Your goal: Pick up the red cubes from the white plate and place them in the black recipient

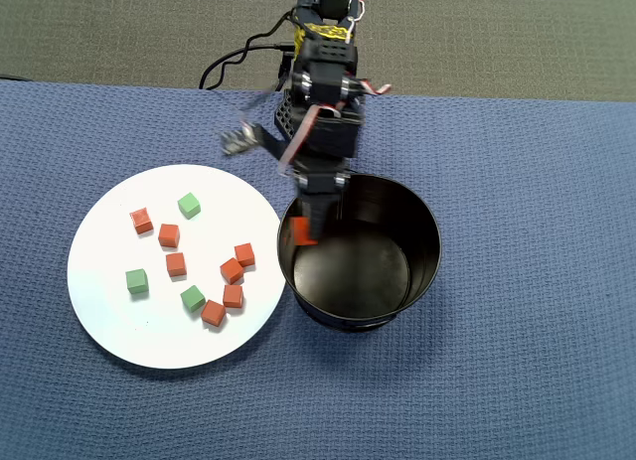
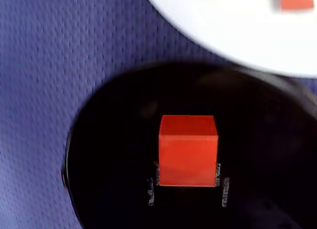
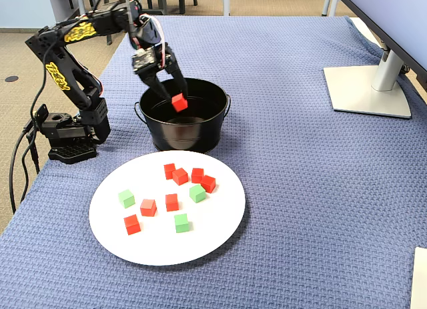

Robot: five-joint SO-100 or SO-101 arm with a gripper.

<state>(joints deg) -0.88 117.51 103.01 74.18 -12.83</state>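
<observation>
Gripper (image 3: 175,95) clamps red cube (image 3: 179,102) above black pot (image 3: 187,132).

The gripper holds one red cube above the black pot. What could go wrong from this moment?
The held red cube hangs in the gripper near the black pot's plate-side wall in the overhead view, so a release might clip the rim. It could also bounce on the hard bottom. On the white plate, red cubes touch a green cube, so later grasps may catch the wrong one.

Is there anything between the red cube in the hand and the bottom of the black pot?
Nothing visible. The hand holds the red cube over the open black pot, and the pot's inside looks empty beneath it in the overhead view.
</observation>
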